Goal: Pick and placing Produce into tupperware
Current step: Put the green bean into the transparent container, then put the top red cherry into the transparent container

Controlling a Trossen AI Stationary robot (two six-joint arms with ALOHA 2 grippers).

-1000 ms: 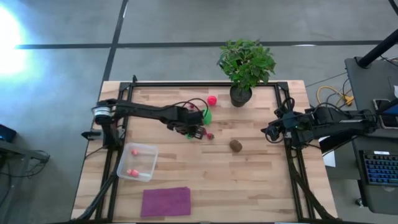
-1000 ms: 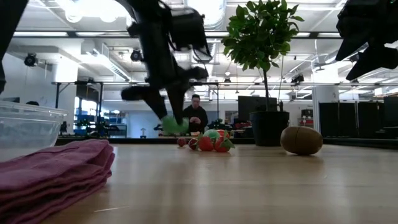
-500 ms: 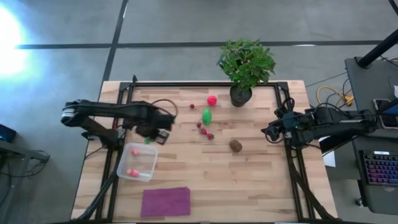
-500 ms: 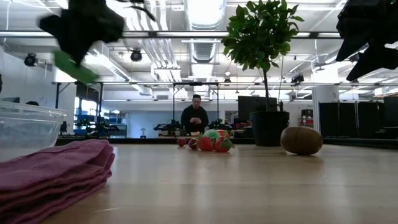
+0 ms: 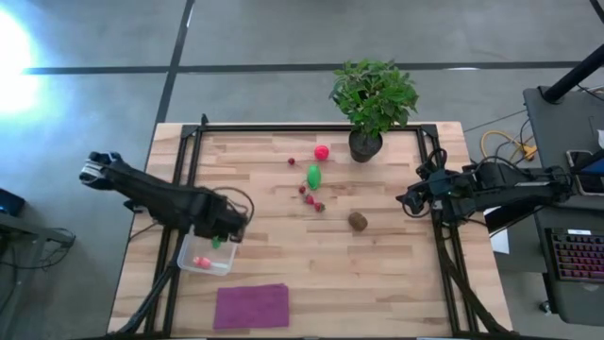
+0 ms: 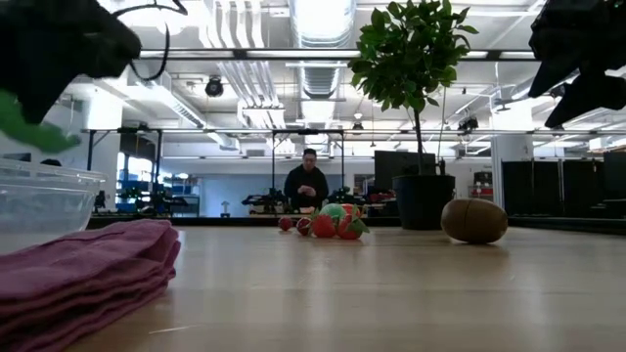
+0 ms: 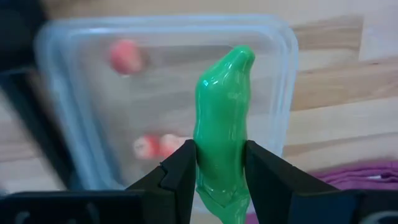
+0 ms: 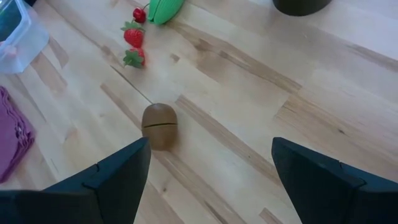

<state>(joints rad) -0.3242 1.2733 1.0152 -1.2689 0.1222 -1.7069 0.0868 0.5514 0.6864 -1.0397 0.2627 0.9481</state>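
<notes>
My left gripper hovers over the clear tupperware near the table's left near corner and is shut on a long green produce piece. That piece also shows at the low view's left edge, above the tupperware. Pink-red pieces lie in the tupperware. A green oval, a red ball, small red berries and the brown kiwi lie mid-table. My right gripper waits open at the right side, the kiwi ahead of it. My left gripper pinches the long green piece between its two fingers at its wider end. The fingers come from above, pointing down, and lie across the piece. It sticks out past the fingertips, lifted clear above the tupperware's open top.
A potted plant stands at the far edge, right of centre. A folded purple cloth lies by the near edge, just beside the tupperware. Bare wood spreads between the kiwi and the near edge. A person stands in the room beyond.
My left gripper has lifted the long green piece from the produce cluster mid-table and carried it toward the left and near edges, ending above the tupperware. It has stayed shut on the piece throughout. The right arm kept still.
</notes>
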